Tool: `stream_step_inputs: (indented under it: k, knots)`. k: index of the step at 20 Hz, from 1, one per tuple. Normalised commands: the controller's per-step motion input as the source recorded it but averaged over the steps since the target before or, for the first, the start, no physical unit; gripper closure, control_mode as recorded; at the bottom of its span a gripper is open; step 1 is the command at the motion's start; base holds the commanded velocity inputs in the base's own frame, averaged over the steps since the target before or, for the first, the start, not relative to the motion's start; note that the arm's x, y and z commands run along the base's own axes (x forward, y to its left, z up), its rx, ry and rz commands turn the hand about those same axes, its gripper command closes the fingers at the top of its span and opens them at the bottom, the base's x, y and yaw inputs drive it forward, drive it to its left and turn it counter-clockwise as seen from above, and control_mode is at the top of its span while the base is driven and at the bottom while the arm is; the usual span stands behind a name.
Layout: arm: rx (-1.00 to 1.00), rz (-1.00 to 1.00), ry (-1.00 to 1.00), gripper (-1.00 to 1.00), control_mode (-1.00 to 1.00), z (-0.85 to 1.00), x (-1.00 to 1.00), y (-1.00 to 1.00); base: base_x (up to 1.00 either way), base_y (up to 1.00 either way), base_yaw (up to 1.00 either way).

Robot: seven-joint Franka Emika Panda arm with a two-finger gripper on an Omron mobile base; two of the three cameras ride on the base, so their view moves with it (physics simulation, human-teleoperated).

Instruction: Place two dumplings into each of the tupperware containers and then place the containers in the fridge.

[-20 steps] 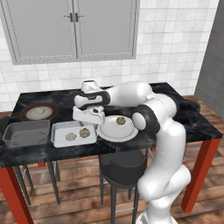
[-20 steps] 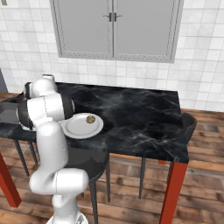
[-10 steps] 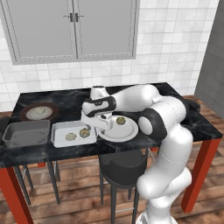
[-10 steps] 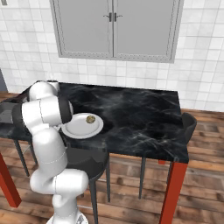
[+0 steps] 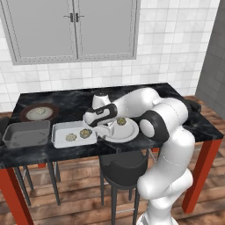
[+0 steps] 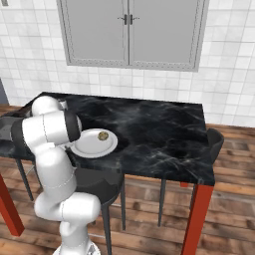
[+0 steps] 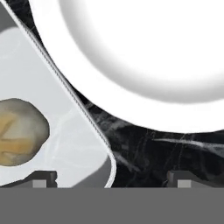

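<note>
While the white arm reaches low over the black marble table, its gripper hangs with the jaws spread wide and nothing between them, poised above the gap where the lighter tupperware container meets the round white plate. In the hand view the two dark fingertips stand far apart at the bottom, one over the corner of the lighter container and the other over bare marble, with the plate's rim curving across the top. Two dumplings lie in the lighter container: one near its middle and another toward the plate side, just beside the gripper; one of them shows large at the left of the hand view. A third dumpling sits on the white plate, seen also from the right base view on the plate. The darker grey tupperware container rests at the left end of the table, just beside the lighter one, and looks empty. Behind it a brown-rimmed plate holds one more dumpling. A grey double-door wall cabinet hangs on the tiled wall above, and a dark stool stands under the table's front edge.
</note>
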Motion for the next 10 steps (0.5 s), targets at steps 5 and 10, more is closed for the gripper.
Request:
stream_step_inputs:
  k: [5, 10]
  knots:
    - [0.0, 0.0, 0.0, -1.0, -1.0, -0.12, 0.02, 0.0, 0.0, 0.0, 0.0]
    - [0.0, 0.0, -0.04, -1.0, -1.0, -0.22, 0.05, 0.0, 0.0, 0.0, 0.0]
